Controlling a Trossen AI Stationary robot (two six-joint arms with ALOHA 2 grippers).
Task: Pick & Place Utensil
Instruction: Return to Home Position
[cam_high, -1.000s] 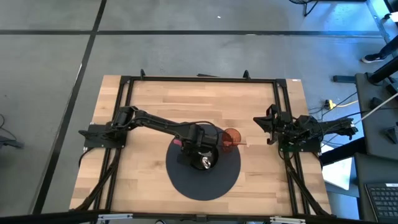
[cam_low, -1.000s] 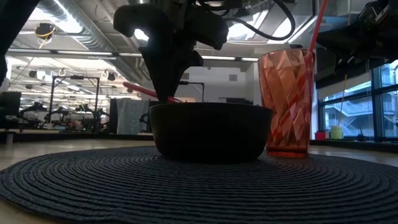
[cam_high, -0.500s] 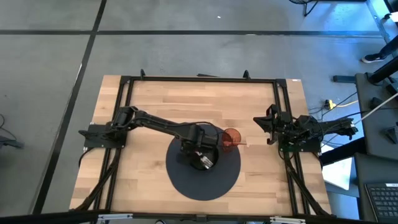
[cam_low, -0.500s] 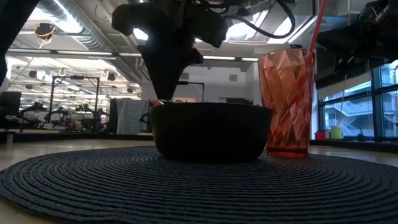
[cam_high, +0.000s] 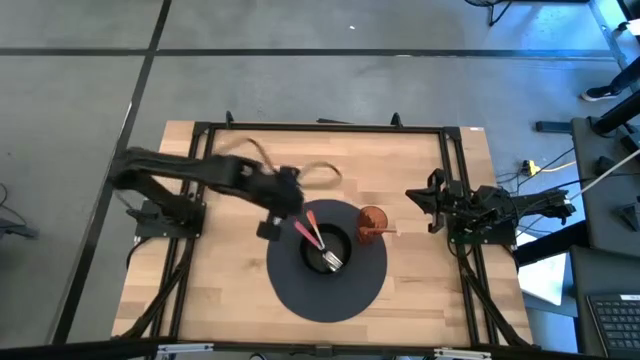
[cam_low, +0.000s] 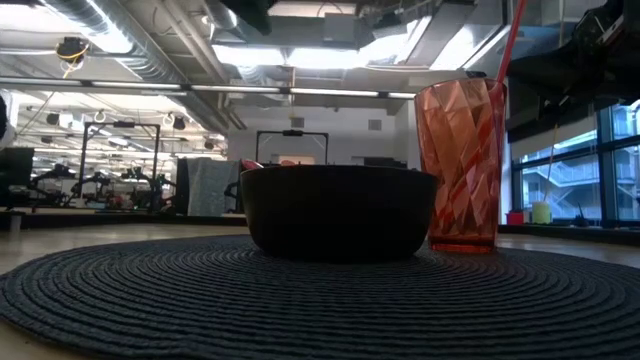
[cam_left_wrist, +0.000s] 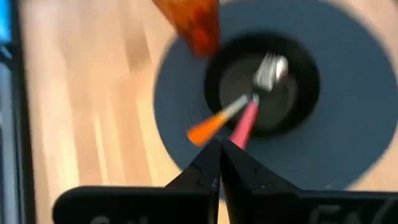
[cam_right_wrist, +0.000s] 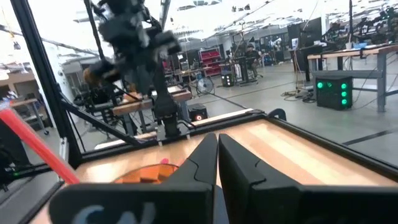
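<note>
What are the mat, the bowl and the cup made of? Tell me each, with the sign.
The mat looks woven from cord or fibre, matte: concentric ribbed rows show. The bowl is black, smooth, dull-looking: plastic or ceramic, I cannot tell. The cup is translucent orange, faceted and glossy: likely plastic, perhaps glass.

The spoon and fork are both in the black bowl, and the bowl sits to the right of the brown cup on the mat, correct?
Wrong side: in the high view the black bowl sits left of the brown cup. The spoon and fork are both in it, on the mat.
</note>
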